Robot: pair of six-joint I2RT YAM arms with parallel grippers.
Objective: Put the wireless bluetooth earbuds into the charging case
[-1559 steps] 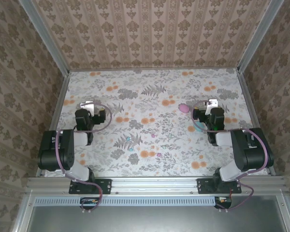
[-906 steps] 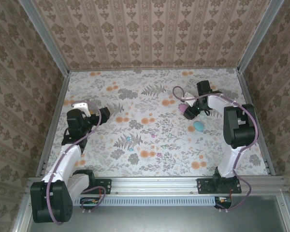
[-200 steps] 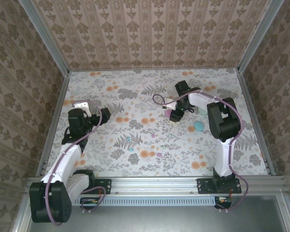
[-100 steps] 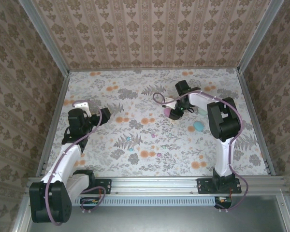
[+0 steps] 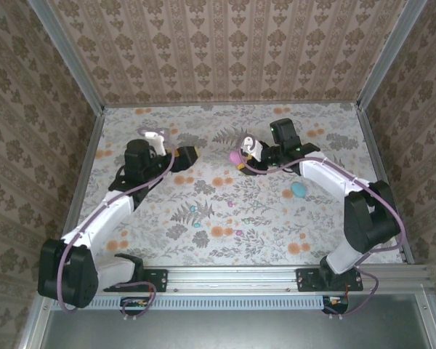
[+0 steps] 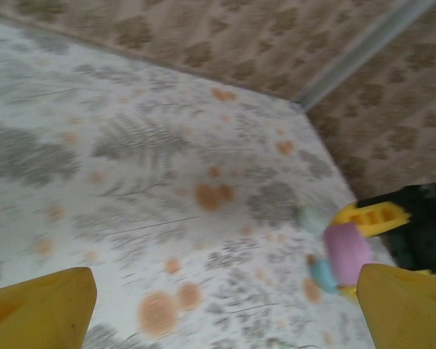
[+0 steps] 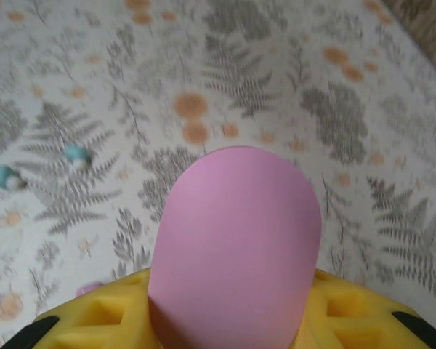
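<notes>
two jaws, two states. my right gripper (image 5: 240, 161) is clamped narrow on the pink charging case (image 7: 236, 240) and holds it clear of the mat (image 5: 276, 233). i judge this presents the case to the left gripper (image 5: 187, 154), which stands wide and empty near it, likely to work the lid. case: smooth, matte, pebble-shaped, apparently closed. teal earbuds (image 7: 76, 153) lie loose on the floral mat, well apart from the case. they are tiny rounded plastic.
</notes>
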